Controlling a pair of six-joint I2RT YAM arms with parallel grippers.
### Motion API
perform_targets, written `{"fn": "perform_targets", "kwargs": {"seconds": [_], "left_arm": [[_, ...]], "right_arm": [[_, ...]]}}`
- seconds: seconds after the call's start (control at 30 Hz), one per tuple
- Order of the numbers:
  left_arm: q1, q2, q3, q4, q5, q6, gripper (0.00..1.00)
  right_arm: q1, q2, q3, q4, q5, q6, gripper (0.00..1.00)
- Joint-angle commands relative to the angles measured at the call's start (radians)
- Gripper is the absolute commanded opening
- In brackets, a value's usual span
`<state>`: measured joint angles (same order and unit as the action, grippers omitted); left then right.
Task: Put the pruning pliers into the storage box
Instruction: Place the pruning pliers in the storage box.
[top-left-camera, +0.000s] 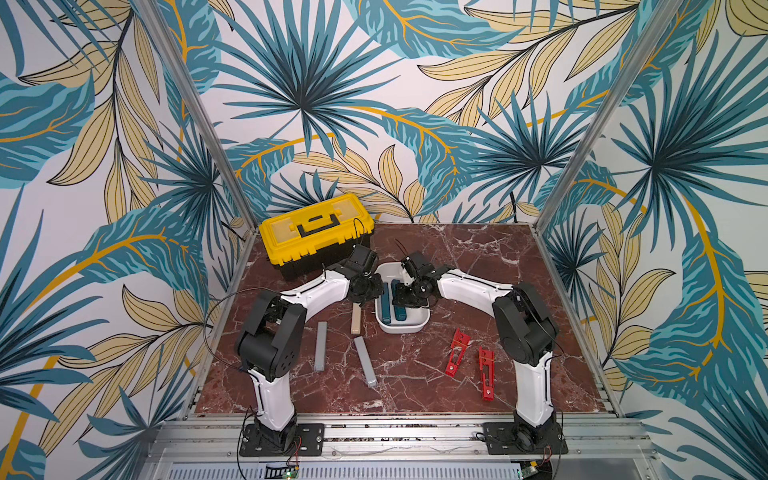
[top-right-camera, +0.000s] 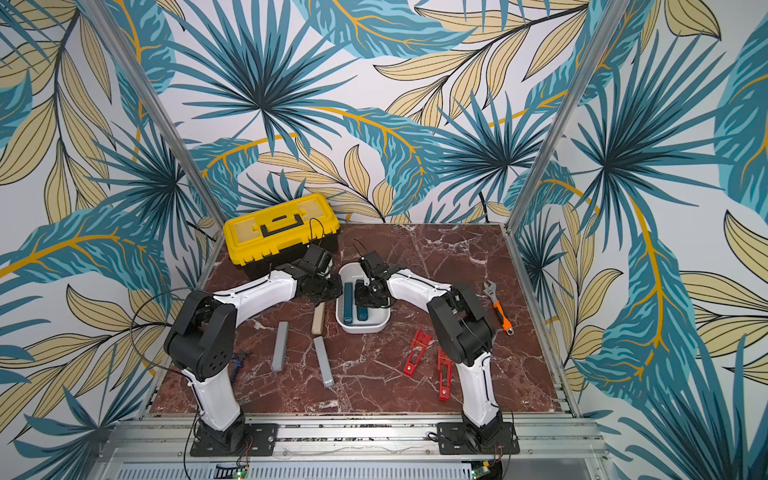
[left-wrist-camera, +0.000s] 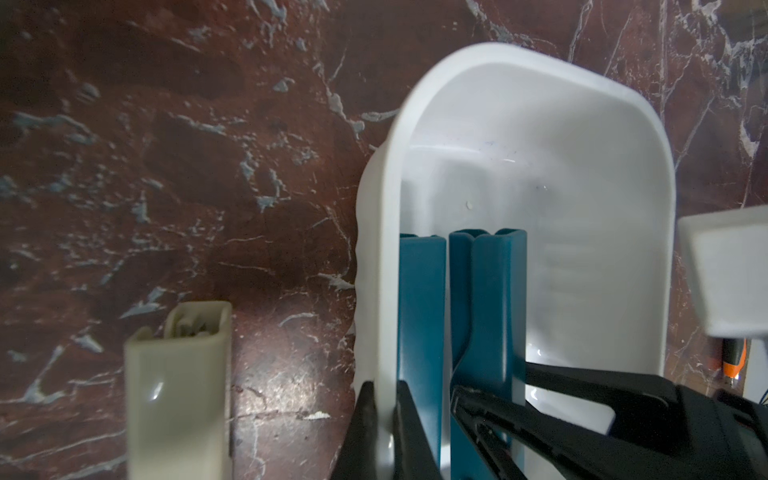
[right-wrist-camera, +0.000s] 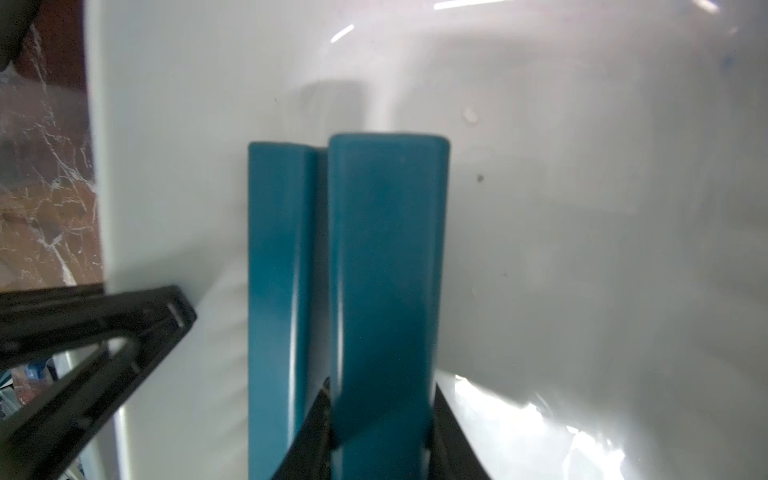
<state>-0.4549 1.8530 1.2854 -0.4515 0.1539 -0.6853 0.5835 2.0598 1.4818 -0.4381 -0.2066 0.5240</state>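
pruning plier (right-wrist-camera: 386, 270) in right pincer (right-wrist-camera: 380, 415), wrist-view

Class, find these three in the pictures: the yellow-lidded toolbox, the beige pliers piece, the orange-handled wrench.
yellow-lidded toolbox (top-left-camera: 286, 241): in a top view, on the yellow lid.
beige pliers piece (left-wrist-camera: 178, 395): left wrist view, mid-body.
orange-handled wrench (top-right-camera: 501, 313): in a top view, on the orange handle.

White box (top-left-camera: 401, 328), teal pliers (top-left-camera: 386, 305) (seemingly plain), marbled table (top-left-camera: 478, 257)
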Motion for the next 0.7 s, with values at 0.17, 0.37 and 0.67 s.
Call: {"fn": "perform_targets", "kwargs": {"seconds": [0.17,0.37,0.67], "left_arm": [[0.007,-0.020,0.006,0.007,0.017,0.002,0.03],[0.006,-0.018,0.005,0.012,0.018,-0.001,0.03],[0.007,-0.021,-0.004,0.014,0.017,-0.002,0.03]], "right_arm": [[0.007,0.034,0.018,0.005,0.012,0.005,0.15],[0.009,0.039,0.018,0.000,0.009,0.007,0.17],[0.013,0.048,0.025,-0.002,0.003,0.006,0.29]]}}
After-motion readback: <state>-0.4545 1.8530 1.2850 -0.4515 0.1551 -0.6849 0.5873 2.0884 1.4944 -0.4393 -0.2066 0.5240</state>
